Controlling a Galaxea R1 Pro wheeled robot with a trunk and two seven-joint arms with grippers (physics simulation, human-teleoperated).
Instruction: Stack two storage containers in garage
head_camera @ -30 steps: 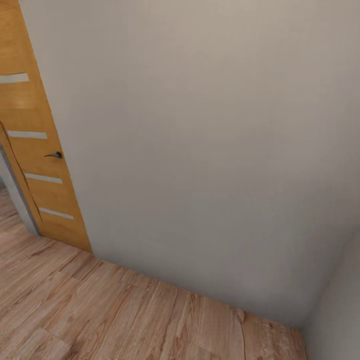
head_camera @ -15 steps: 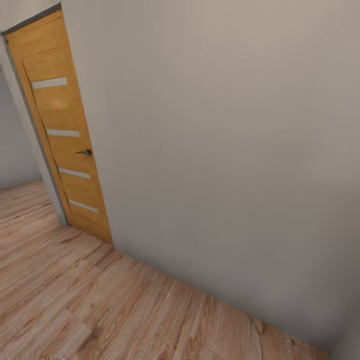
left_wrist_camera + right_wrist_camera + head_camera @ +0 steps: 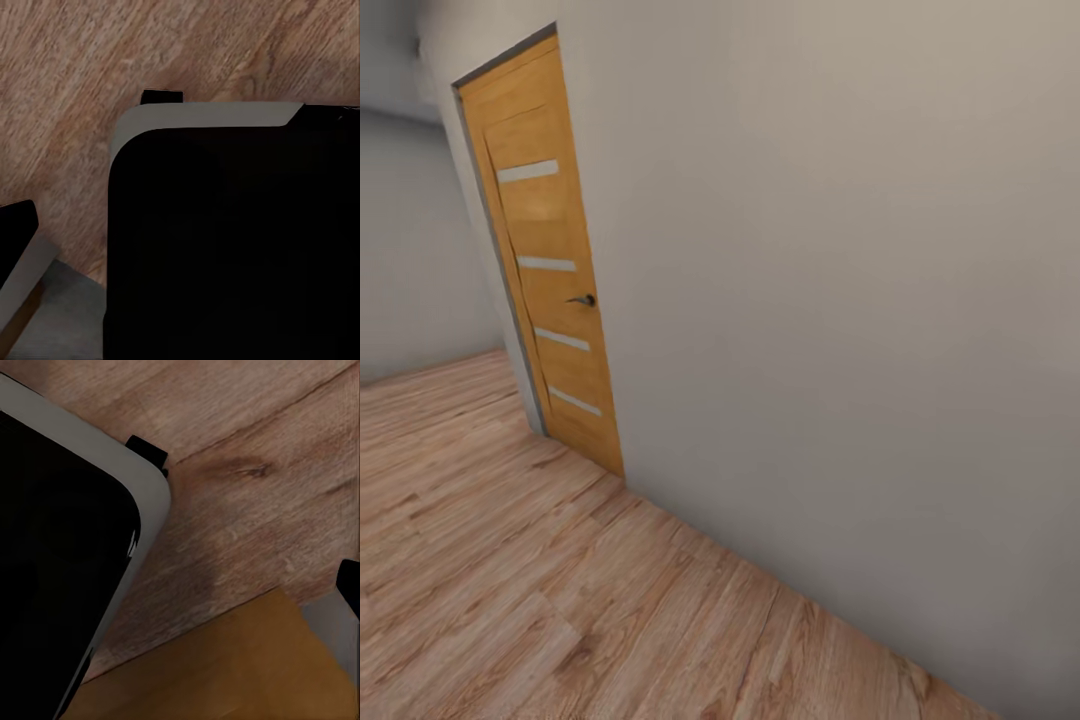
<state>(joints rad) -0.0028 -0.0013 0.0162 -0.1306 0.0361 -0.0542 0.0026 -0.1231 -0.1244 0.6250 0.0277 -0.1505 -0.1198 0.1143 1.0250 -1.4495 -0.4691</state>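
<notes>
Robot in transit on light wood plank floor (image 3: 510,580). Orange-brown door (image 3: 550,270) ahead-left, closed. No containers visible. Claw state: cannot tell. Next: navigate onward, likely toward door.

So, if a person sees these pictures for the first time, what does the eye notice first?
First comes the orange-brown door with frosted strips and a dark handle, at the head view's left, set in a plain pale wall. Below lies the light wood plank floor, also seen in both wrist views beside a black, grey-edged body.

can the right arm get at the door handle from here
Probably not. The handle sits on the closed door, far back along the wall, with a stretch of wood floor between; the right wrist view looks down at floor beside the robot's dark body.
</notes>
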